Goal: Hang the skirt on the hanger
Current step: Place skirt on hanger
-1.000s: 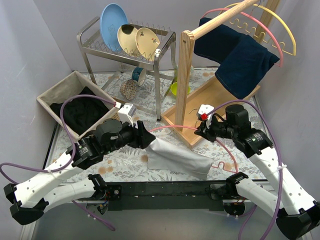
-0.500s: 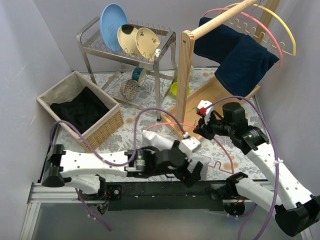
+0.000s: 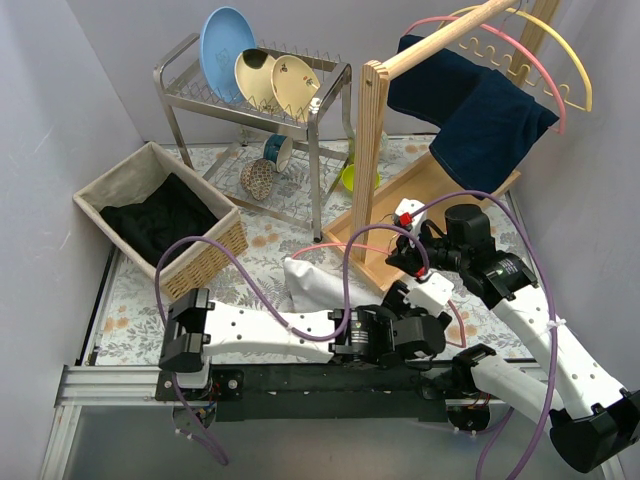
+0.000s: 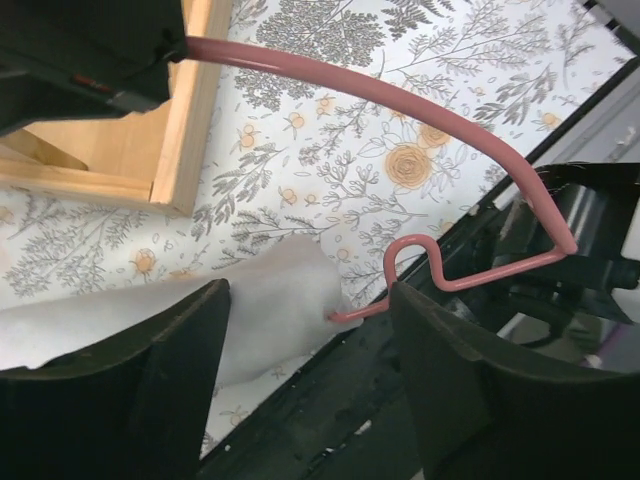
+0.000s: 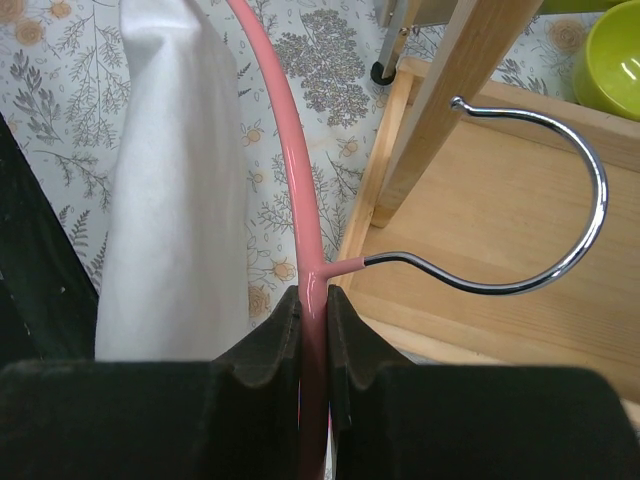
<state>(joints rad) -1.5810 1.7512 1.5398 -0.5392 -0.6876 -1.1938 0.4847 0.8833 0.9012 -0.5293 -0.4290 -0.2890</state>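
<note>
Left wrist view has the left claw point(image 4: 320, 400) standing wide over the counter point(image 4: 430, 60) at its near edge, toward the right corner, gripping nothing. Between its fingers point(image 4: 180, 390) lie the right corner of the skirt point(image 4: 150, 320) and the notched tip of the hanger point(image 4: 450, 125). The tip meets the cloth's edge, but I cannot tell whether it goes inside.

A second ago this arm was at the skirt's other end, near the middle of the near edge. It has since swept across to the right, and its claw has stayed open. I judge that it is lining up to draw this loose corner over the tip.

Just beyond, the right claw point(image 5: 312, 330) is clamped on the hanger's neck where the hook point(image 5: 590, 200) branches off, as it was a second ago, steadying the frame.

The skirt hangs from the hanger's left end, with its right end still loose, so the task looks unfinished.

Farther back, the hook hangs over a wooden tray point(image 5: 480, 260).
</note>
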